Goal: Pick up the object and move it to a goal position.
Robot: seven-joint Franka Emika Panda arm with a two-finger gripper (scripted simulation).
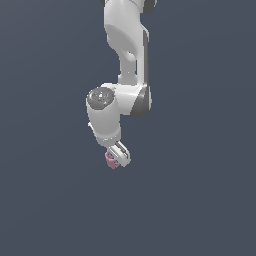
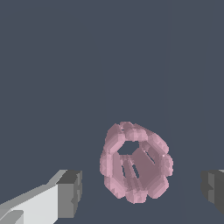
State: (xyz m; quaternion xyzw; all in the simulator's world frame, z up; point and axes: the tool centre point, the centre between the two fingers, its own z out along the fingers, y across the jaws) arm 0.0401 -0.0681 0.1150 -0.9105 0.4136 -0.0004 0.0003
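Note:
The object (image 2: 135,164) is a small pink knobbly cylinder with a ring-like hollow end. In the wrist view it sits between my two dark fingertips (image 2: 70,192), with a gap on each side. My gripper (image 2: 141,190) is open and touches nothing. In the exterior view, the white arm reaches down and the gripper (image 1: 119,159) hangs at the object (image 1: 111,160), which peeks out on the exterior view's left side of the fingers. Whether the object rests on the surface cannot be told.
A plain dark grey-blue surface (image 1: 200,200) fills both views, with no other objects, edges or goal marker visible.

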